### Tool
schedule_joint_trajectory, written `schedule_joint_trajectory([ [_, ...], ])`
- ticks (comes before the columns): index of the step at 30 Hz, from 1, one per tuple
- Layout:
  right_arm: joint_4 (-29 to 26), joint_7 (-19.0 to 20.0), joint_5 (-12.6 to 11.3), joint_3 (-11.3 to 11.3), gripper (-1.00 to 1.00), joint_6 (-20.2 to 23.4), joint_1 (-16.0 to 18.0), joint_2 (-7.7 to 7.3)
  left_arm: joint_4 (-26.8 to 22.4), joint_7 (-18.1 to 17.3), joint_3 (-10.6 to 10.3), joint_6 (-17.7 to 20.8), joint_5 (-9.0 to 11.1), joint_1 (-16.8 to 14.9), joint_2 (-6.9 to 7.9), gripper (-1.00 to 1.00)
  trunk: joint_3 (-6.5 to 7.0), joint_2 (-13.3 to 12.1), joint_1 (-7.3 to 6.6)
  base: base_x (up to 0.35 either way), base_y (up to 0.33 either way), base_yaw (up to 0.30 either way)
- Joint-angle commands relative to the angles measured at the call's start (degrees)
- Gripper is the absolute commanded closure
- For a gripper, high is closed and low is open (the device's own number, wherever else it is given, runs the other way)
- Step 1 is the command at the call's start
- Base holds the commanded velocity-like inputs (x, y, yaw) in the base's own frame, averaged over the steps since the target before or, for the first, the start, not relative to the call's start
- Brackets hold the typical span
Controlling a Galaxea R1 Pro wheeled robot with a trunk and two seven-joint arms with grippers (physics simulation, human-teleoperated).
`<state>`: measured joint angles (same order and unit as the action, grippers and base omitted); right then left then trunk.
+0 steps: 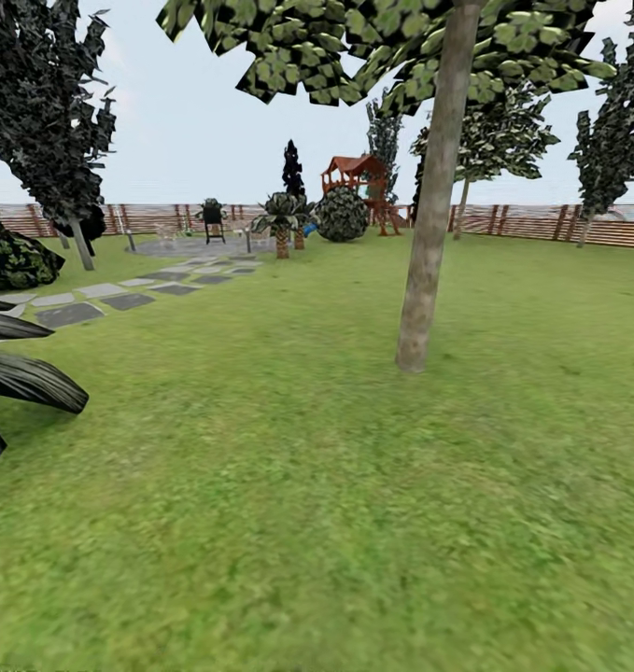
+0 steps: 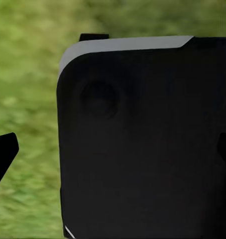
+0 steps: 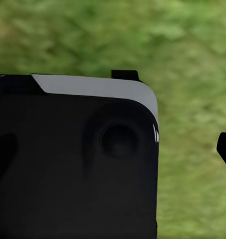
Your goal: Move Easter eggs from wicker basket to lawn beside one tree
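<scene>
The lawn (image 1: 288, 485) is seen as mottled green grass covering the whole near ground and running back to the fence (image 1: 541, 222), a line of brown horizontal slats along the far edge of the garden. No egg or basket is made out on the grass in the head view.

The tree (image 1: 433, 205), with a slim pale grey-beige trunk, is rooted in the lawn right of centre, in the middle ground; its blocky green-and-dark foliage is spread across the upper part of the head view. A darker tree (image 1: 46, 103) is noted near the lawn's left edge, and another (image 1: 620, 121) near the far right corner by the fence.

A path of grey stepping stones (image 1: 120, 299) is laid across the left side of the lawn, leading to a paved patch at the back. Long dark leaves (image 1: 22, 378) intrude at the left edge.

At the far edge a red-brown playset (image 1: 359, 182) is seen, a round dark bush (image 1: 342, 215) just beside it, a small palm-like plant (image 1: 282, 219) to its left, and a black grill (image 1: 213, 219) further left.

In each wrist view a large black housing with a grey upper edge (image 2: 142, 139) (image 3: 73, 159) is seen against blurred grass. Whether either pincer is released or clenched cannot be told.
</scene>
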<state>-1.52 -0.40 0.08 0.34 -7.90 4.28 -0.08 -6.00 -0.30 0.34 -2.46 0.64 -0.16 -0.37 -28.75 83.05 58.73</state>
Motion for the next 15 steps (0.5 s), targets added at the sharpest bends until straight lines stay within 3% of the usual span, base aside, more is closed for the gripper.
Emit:
schedule_joint_trajectory([
  [1, 0.1, 0.0, 0.0, 0.0, -1.00, -0.3, 0.0, -0.01, 0.0, 0.0, 0.1, -0.4, 0.1, 0.0, 0.16, -1.00, -0.10, 0.0, 0.00, 0.000, 0.000, 0.022],
  [15, 0.0, 0.3, 0.0, 0.0, -1.00, 0.0, 0.0, -0.07, 0.2, -0.2, 0.1, -0.6, 0.0, 0.0, -0.14, -1.00, -1.33, 0.0, 0.00, 0.000, 0.000, 0.002],
])
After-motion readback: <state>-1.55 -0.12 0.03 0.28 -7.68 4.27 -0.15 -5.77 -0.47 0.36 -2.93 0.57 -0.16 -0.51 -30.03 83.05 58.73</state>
